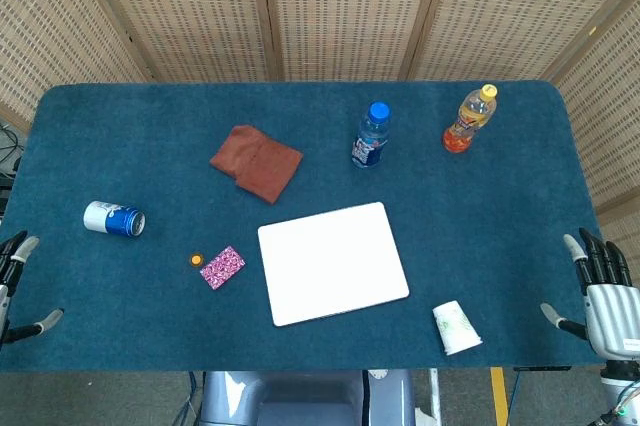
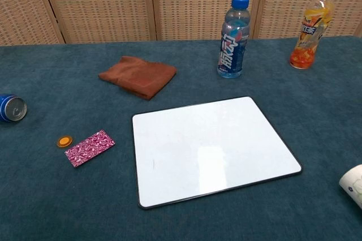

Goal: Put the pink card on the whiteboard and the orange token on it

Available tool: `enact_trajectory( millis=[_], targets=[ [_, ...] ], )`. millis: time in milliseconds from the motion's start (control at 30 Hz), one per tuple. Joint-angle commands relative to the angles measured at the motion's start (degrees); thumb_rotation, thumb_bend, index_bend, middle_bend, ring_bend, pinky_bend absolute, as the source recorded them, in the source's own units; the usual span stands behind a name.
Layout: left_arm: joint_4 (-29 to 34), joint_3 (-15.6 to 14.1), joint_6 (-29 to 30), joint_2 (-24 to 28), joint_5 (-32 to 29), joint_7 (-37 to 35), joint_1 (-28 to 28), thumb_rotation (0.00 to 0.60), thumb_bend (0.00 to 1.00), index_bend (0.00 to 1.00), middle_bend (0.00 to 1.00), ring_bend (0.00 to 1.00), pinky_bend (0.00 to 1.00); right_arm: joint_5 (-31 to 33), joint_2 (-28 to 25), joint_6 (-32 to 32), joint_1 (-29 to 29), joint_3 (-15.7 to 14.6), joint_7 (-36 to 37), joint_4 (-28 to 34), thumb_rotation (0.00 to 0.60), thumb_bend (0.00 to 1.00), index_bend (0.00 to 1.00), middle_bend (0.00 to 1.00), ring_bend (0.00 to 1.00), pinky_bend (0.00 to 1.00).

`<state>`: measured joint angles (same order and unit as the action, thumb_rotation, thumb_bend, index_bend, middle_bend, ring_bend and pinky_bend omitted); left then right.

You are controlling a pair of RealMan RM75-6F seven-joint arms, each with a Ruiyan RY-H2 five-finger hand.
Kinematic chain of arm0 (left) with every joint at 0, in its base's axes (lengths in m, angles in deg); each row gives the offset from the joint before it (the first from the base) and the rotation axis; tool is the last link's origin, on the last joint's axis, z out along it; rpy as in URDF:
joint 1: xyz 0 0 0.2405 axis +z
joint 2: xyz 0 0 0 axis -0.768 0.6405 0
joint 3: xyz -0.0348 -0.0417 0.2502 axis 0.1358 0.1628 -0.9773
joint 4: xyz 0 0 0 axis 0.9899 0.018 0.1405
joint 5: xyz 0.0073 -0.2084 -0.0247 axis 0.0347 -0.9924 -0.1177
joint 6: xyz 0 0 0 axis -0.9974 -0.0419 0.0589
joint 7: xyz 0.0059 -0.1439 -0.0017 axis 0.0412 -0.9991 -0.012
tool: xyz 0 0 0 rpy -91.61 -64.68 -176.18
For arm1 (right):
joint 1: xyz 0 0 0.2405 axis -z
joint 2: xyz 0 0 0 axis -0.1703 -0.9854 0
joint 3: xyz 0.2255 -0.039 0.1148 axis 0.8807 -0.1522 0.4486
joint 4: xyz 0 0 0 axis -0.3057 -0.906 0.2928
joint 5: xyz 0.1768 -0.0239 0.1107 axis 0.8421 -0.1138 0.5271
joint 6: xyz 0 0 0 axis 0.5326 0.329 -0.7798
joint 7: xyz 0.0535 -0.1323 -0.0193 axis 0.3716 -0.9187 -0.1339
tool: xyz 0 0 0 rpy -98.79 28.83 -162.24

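Blue-carpeted bench (image 1: 120, 136) with scattered things.
On it lie a whiteboard (image 1: 332, 262), pink card (image 1: 222, 267), orange token (image 1: 196, 260), brown cloth (image 1: 256, 162), tipped can (image 1: 114, 218), two upright bottles (image 1: 371, 135), fallen paper cup (image 1: 457, 327).

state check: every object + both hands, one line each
pink card: flat on table, left of whiteboard
orange token: on table beside card
whiteboard: flat, bare
brown cloth: folded
blue can: on its side
blue-capped bottle: upright, capped
orange-drink bottle: upright, capped
paper cup: tipped over
left hand: open, at table edge
right hand: open, at table edge
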<state>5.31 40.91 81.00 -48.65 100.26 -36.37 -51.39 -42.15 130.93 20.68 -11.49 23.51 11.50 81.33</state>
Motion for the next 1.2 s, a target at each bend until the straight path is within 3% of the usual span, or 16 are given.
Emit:
enact_trajectory(
  millis=[33, 367, 800, 1033, 1200],
  targets=[
    [-0.02, -0.01, 0.01, -0.05, 0.04, 0.07, 0.00, 0.600, 0.00, 0.00, 0.00, 0.00, 0.00, 0.03, -0.03, -0.04, -0.01, -0.01, 0.04, 0.02, 0.600, 0.03, 0.03, 0.00, 0.00, 0.00],
    [-2.30, 0.09, -2.09, -1.08, 3.08, 0.78, -2.70, 0.600, 0.00, 0.00, 0.00, 0.00, 0.00, -0.09, -0.04, 0.21, 0.07, -0.07, 0.17, -0.08, 0.600, 0.03, 0.03, 0.00, 0.00, 0.00],
    [-11.48, 0.17, -18.18, -5.49, 15.01, 1.23, -20.24, 0.600, 0.00, 0.00, 0.00, 0.00, 0.00, 0.79, -0.10, -0.80, -0.35, 0.21, -0.39, 0.65, 0.600, 0.05, 0.03, 0.00, 0.00, 0.00],
    [-12.65, 0.38, -25.14, -9.32, 14.32, 1.09, -26.12, 0.600, 0.00, 0.12, 0.00, 0.00, 0.00, 0.97, -0.22, -1.12, -0.47, 0.22, -0.02, 0.74, 0.600, 0.05, 0.03, 0.00, 0.00, 0.00],
    [-12.71, 0.55, -29.10, -11.28, 12.26, 2.40, -28.59, 0.600, 0.00, 0.13, 0.00, 0.00, 0.00, 1.12, -0.39, -1.39, -0.55, 0.20, 0.18, 0.86, 0.600, 0.05, 0.03, 0.00, 0.00, 0.00]
  ],
)
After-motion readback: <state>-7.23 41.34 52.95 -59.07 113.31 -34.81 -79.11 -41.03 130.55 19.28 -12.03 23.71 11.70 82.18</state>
